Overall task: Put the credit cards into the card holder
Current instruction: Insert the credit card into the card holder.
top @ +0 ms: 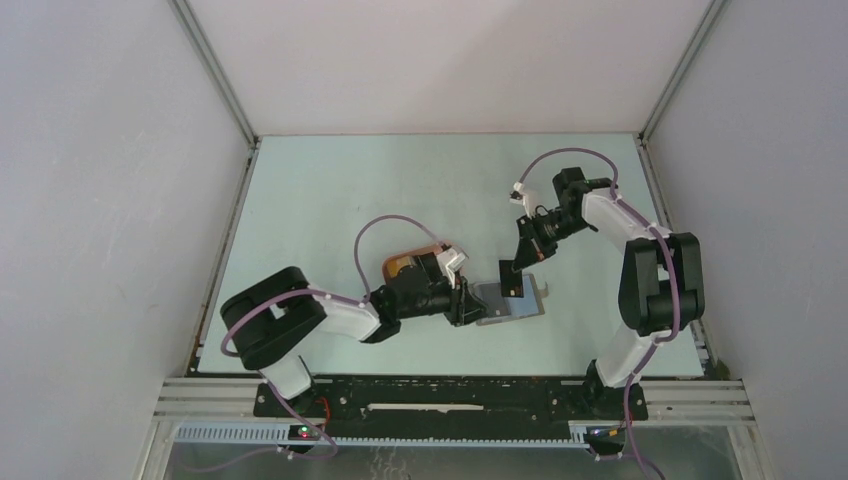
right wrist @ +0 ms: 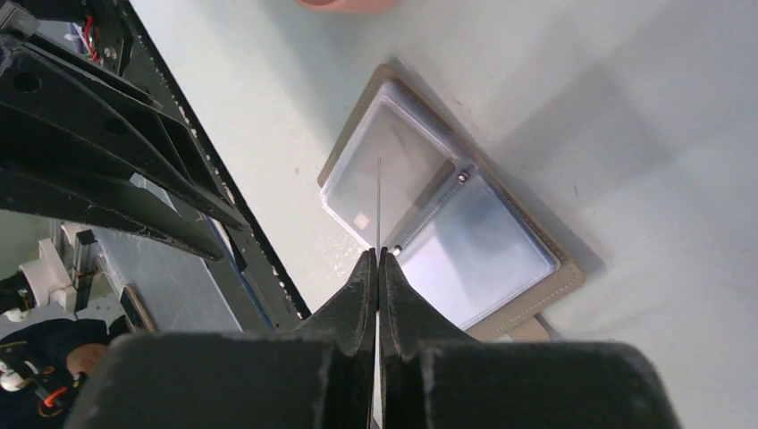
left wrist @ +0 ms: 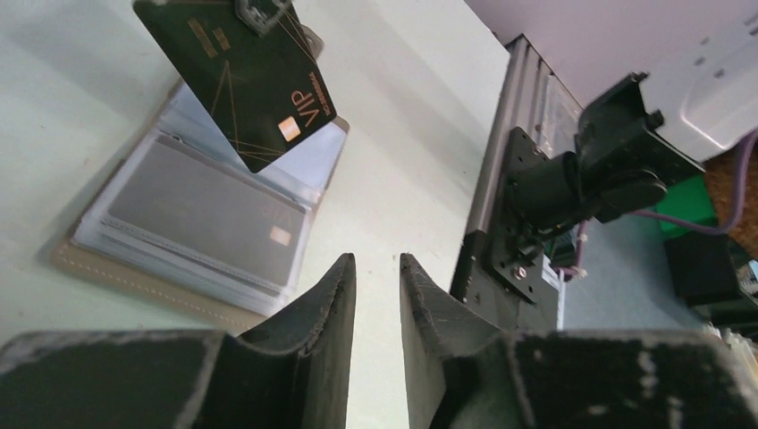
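The card holder [top: 527,307] lies open on the table, with clear sleeves over a dark grey half and a blue-grey half. It also shows in the left wrist view [left wrist: 98,255] and the right wrist view [right wrist: 501,250]. My right gripper [top: 517,268] is shut on a dark credit card [left wrist: 250,89] marked VIP. It holds the card on edge, with the lower corner over the holder's sleeves; the right wrist view shows it edge-on [right wrist: 379,201]. A grey card [left wrist: 206,210] sits in one sleeve. My left gripper [top: 466,302] hovers just left of the holder, its jaws slightly apart and empty [left wrist: 376,264].
A peach-orange tray [top: 400,266] lies behind my left wrist, mostly hidden by it; its rim shows at the top of the right wrist view [right wrist: 344,4]. The table's front rail [left wrist: 501,170] runs close by, on the near side of the holder.
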Robot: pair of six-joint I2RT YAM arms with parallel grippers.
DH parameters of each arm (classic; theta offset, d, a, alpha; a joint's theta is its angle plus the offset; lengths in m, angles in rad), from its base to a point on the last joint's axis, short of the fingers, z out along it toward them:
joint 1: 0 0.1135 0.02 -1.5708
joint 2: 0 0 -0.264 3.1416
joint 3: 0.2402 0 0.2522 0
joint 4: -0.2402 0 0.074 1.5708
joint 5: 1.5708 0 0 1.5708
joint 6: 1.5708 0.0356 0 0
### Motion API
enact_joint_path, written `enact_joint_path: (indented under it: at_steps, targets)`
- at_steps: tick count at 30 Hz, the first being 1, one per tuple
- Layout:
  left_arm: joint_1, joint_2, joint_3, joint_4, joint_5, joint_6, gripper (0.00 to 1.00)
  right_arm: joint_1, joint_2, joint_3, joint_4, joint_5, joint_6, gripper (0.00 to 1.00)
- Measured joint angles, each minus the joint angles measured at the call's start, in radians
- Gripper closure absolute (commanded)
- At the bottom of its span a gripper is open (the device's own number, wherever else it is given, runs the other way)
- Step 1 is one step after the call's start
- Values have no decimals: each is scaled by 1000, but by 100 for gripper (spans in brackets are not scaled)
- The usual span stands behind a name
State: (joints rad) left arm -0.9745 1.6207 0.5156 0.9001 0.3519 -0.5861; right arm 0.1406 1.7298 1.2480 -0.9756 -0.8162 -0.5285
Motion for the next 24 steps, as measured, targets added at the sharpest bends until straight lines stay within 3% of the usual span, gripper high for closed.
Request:
enact_joint_path:
  at_steps: [10, 24]
  targets:
    - [-16, 119, 120, -105, -89, 18, 72, -23, 117, 2, -24, 2, 0, 100]
    - [-18, 169, 156, -223, -167, 60, 72, -56, 137, 19, -38, -5, 0, 100]
